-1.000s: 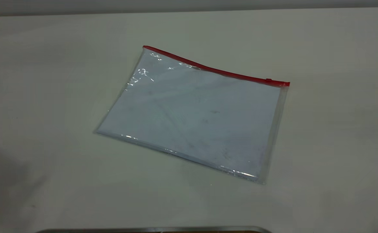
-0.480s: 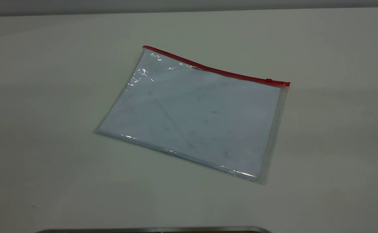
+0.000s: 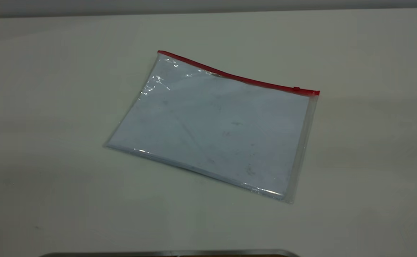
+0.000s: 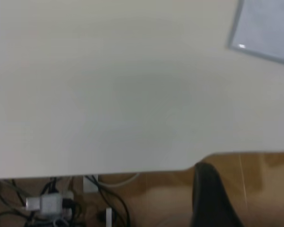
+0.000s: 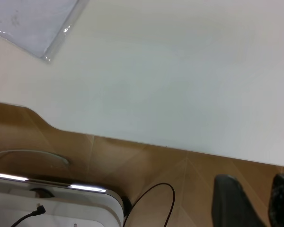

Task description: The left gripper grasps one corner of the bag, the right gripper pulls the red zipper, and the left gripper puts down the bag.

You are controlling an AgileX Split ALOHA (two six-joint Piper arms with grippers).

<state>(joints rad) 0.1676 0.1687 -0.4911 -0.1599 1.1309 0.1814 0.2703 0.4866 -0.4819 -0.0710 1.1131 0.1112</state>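
The bag (image 3: 215, 125) lies flat on the white table (image 3: 51, 89), a clear pouch with white sheets inside. The red zipper (image 3: 237, 77) runs along its far edge, with the small slider tab (image 3: 296, 88) near the right-hand corner of the bag (image 3: 315, 93). Neither gripper shows in the exterior view. The left gripper (image 4: 251, 198) hangs off the table's edge, far from the bag (image 4: 270, 28), with its jaws wide apart and empty. The right gripper (image 5: 260, 201) is also off the table edge, open and empty, far from the bag (image 5: 33, 23).
A metal rim (image 3: 169, 252) lies at the near edge of the exterior view. Below the table are cables and a power strip (image 4: 47, 203) in the left wrist view. The right wrist view shows a white device (image 5: 52, 203) and a black cable (image 5: 156, 198).
A dark shadow at the table's near left has faded away. The bag has not moved.
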